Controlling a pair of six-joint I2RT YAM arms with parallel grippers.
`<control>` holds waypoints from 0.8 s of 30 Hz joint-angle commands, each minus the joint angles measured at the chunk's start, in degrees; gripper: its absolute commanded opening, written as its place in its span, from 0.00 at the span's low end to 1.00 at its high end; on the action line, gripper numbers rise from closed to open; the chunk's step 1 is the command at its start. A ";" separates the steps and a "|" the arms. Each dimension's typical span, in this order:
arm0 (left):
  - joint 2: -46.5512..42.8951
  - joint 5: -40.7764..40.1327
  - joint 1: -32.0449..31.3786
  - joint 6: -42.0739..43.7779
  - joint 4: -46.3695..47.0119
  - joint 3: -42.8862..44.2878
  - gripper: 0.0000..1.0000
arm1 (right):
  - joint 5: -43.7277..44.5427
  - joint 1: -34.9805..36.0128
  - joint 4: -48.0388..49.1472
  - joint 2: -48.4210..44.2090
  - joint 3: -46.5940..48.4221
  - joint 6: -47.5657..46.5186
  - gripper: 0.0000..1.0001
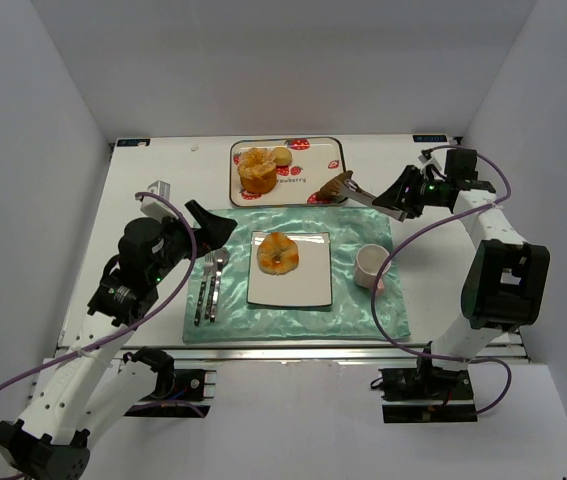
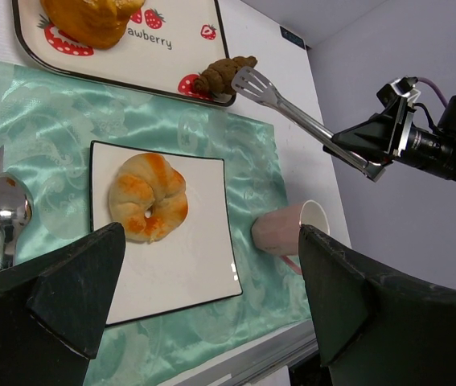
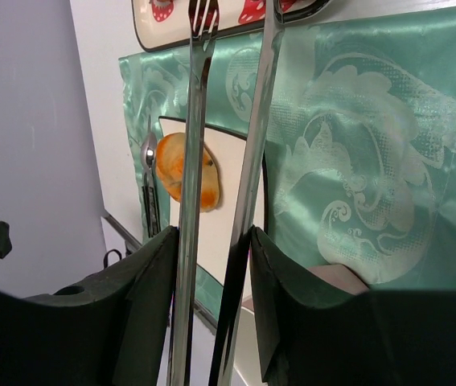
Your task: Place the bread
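Observation:
My right gripper (image 1: 403, 198) is shut on the handles of metal tongs (image 1: 368, 196). The tongs' tips are at a small brown croissant (image 1: 338, 184) on the front right rim of the strawberry tray (image 1: 325, 146). I cannot tell whether the tips clamp it. In the left wrist view the slotted tip (image 2: 252, 80) lies beside the brown croissant (image 2: 223, 74). In the right wrist view, my right gripper (image 3: 211, 241) holds the tongs' arms (image 3: 195, 121) slightly apart. A golden croissant (image 1: 278, 253) lies on the white square plate (image 1: 293, 290). My left gripper (image 1: 213, 225) is open and empty, left of the plate.
A large golden bun (image 1: 256, 170) and a small roll (image 1: 281, 156) sit on the tray. A pink cup (image 1: 371, 266) stands right of the plate on the green cloth (image 1: 358, 225). A fork and spoon (image 1: 208, 285) lie left of the plate. White walls enclose the table.

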 commanded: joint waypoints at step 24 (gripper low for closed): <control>1.38 1.30 0.15 0.84 2.32 0.81 0.98 | -2.44 -4.96 4.45 -0.17 3.07 6.33 0.42</control>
